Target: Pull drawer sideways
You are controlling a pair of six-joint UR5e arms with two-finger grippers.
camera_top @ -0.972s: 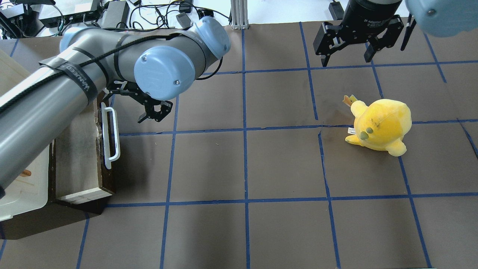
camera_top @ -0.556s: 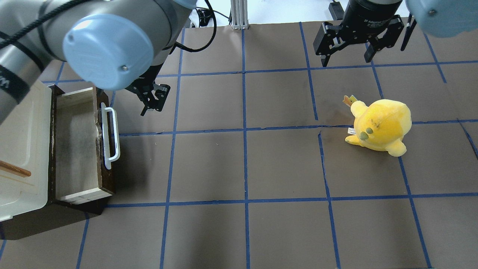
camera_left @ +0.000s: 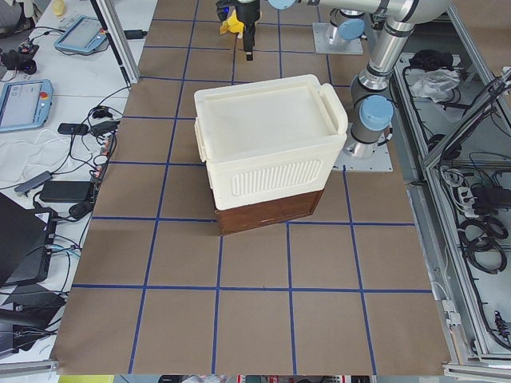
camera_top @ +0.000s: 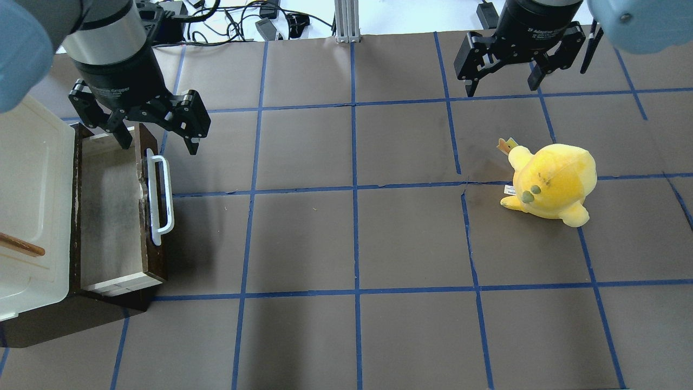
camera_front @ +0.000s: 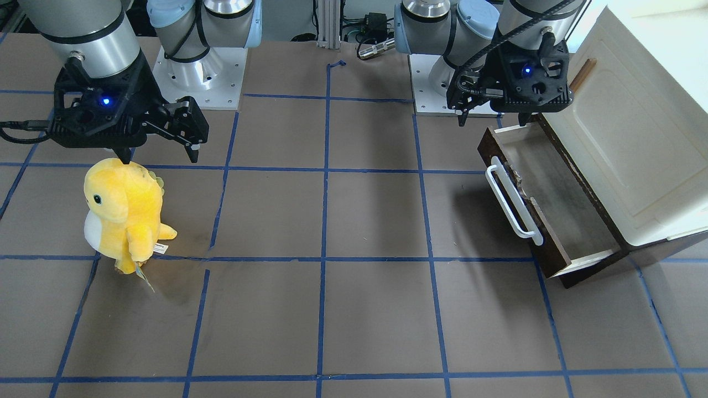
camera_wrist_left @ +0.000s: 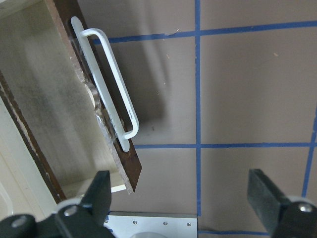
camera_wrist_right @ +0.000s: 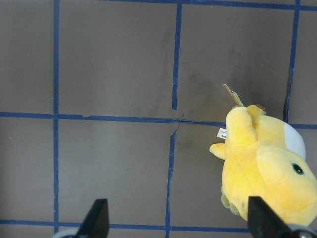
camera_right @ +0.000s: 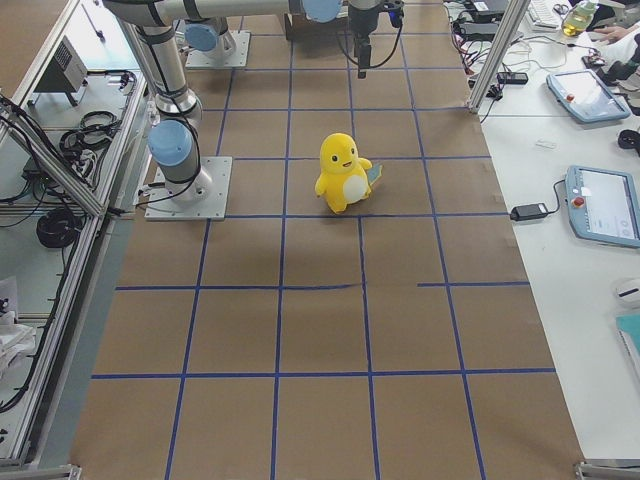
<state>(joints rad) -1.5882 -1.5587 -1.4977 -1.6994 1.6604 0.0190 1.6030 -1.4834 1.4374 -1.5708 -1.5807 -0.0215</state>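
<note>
The drawer [camera_top: 111,216] stands pulled out of the cabinet at the table's left, with its dark brown front and white bar handle [camera_top: 162,197] facing the table's middle. It also shows in the front view [camera_front: 558,210] and the left wrist view [camera_wrist_left: 44,99]. My left gripper [camera_top: 158,145] hangs open and empty above the far end of the drawer front, one finger over the drawer, one over the table. My right gripper [camera_top: 502,88] is open and empty at the far right.
A cream cabinet [camera_top: 27,206] sits over the drawer's housing at the left edge. A yellow plush toy [camera_top: 552,181] stands on the right half, just in front of my right gripper. The table is brown paper with a blue tape grid.
My left arm has swung up and back. Its gripper has moved left from beside the handle to above the drawer front's far end. The drawer and right arm have not moved.
</note>
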